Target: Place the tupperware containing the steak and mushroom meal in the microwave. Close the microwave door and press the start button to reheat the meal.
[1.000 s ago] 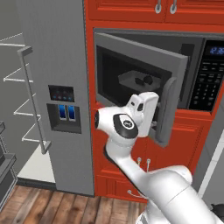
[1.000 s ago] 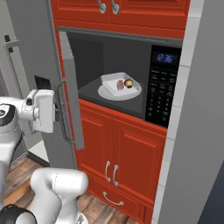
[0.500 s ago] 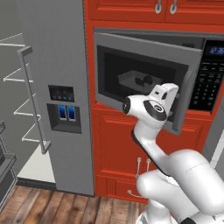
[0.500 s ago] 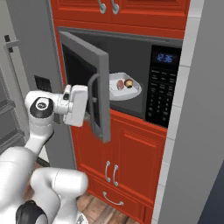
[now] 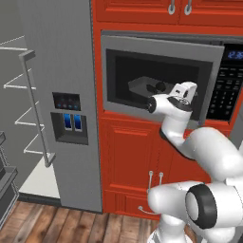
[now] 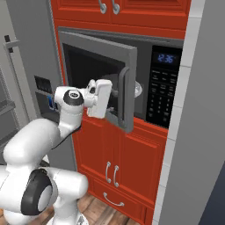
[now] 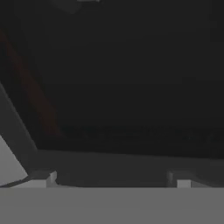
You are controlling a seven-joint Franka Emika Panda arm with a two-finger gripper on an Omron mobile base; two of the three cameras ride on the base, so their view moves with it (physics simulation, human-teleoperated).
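**One step half done: the door is nearly shut**

One door stands between the meal and the heat; the microwave door (image 6: 99, 81) hangs only partly ajar from the microwave (image 6: 169, 85). The gripper (image 6: 115, 94) presses flat against the dark glass, near the door's handle edge; I cannot tell how far its fingers are parted, and it holds nothing I can make out. The tupperware (image 5: 144, 86) sits inside the cavity, seen dimly through the window, a small dark lump in it, likely the mushroom (image 5: 160, 87). The closing step is in hand, I judge; next comes a firm push until it latches, then a reach to the keypad (image 6: 159, 99) for start.
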